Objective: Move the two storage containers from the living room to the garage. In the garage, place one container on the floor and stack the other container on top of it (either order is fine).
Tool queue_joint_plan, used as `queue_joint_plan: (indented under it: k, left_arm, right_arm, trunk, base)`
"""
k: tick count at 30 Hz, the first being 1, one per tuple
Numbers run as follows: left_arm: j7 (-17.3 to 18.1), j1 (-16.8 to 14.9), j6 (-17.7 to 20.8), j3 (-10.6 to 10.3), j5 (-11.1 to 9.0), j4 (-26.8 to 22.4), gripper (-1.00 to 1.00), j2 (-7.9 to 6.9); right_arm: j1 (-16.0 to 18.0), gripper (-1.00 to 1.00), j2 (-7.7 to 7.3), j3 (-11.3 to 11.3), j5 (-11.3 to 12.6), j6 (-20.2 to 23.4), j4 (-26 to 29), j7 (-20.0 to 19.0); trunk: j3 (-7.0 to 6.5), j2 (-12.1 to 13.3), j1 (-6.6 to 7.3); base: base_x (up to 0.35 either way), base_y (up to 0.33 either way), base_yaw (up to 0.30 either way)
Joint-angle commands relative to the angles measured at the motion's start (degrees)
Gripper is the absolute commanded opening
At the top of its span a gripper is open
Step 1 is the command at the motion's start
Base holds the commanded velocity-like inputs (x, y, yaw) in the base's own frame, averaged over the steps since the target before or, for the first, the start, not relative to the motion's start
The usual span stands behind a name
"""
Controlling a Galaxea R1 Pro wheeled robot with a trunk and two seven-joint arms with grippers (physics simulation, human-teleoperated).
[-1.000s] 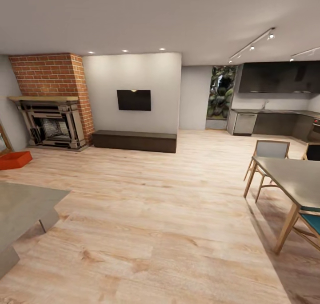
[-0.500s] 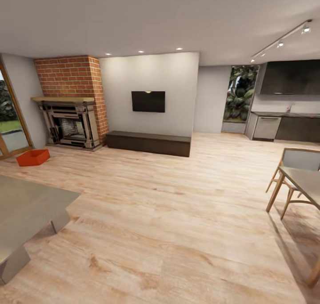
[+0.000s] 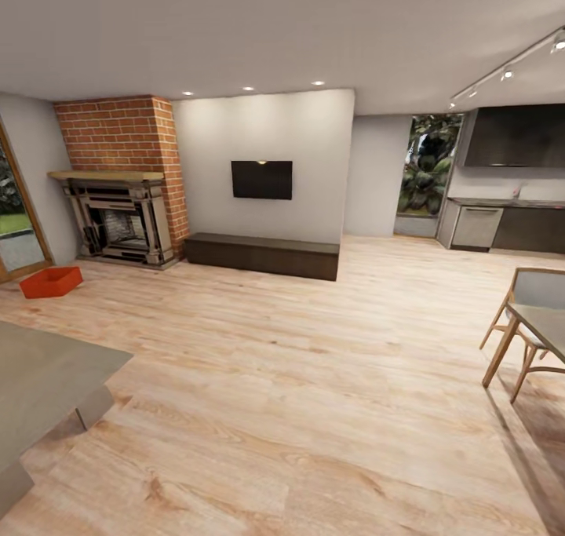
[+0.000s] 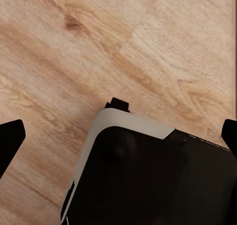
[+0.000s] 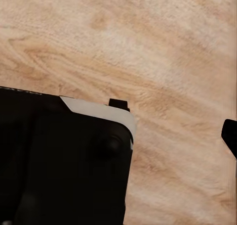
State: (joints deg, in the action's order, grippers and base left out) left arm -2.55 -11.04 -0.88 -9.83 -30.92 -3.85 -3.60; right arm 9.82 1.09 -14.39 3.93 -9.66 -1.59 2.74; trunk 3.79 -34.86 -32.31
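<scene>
No readable writing, brand or label anywhere in these frames; the wall TV (image 3: 261, 180) is a blank dark panel

Task item: one red-orange storage container (image 3: 52, 282) sits on the light wood plank floor (image 3: 298, 379) at the left edge of the head view, just in front of the fireplace (image 3: 119, 220) and near the wood-framed glass door (image 3: 17, 214). Open top faces up, looks empty, though the inside is too small to check properly

Living room: fireplace under a red brick chimney breast (image 3: 125, 132), low dark bench (image 3: 263, 254) under the TV. Kitchen cabinets (image 3: 510, 226) at far right

Cut off or unclear:
- grey table (image 3: 39, 383) lower left, cropped by the frame edge
- dining table and chair (image 3: 530, 316) at right edge, partly cropped
- glass door cropped at the left edge

Left wrist view: left gripper (image 4: 118, 138) looks down at the plank floor over the dark robot base (image 4: 153, 180). Two dark fingertips (image 4: 11, 141) sit at opposite frame edges, so the fingers are spread wide, nothing between them

Right wrist view: right gripper (image 5: 118, 136) over the same floor and base. One dark fingertip (image 5: 230, 135) shows at the frame edge, the other is lost against the dark body, so can't tell its spread
</scene>
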Motion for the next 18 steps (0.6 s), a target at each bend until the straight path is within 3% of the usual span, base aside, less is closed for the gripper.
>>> queue_joint_plan:
  k: [1,18]
  left_arm:
    - [-0.21,-0.03,-0.09,-0.49,-0.45,-0.02,1.00,-0.01]
    - [-0.19,-0.03,-0.08,-0.54,-0.45,-0.02,1.00,-0.01]
  right_arm:
    - [0.09,1.00,0.05,-0.67,0.24,-0.29,-0.17,0.16]
    - [0.05,1.00,0.41,-0.36,0.49,-0.65,-0.17,0.71]
  trunk:
    - [0.10,-0.08,-0.05]
    - [0.10,-0.08,-0.05]
  base:
    - [0.325,0.000,0.000]
    - [0.324,0.000,0.000]
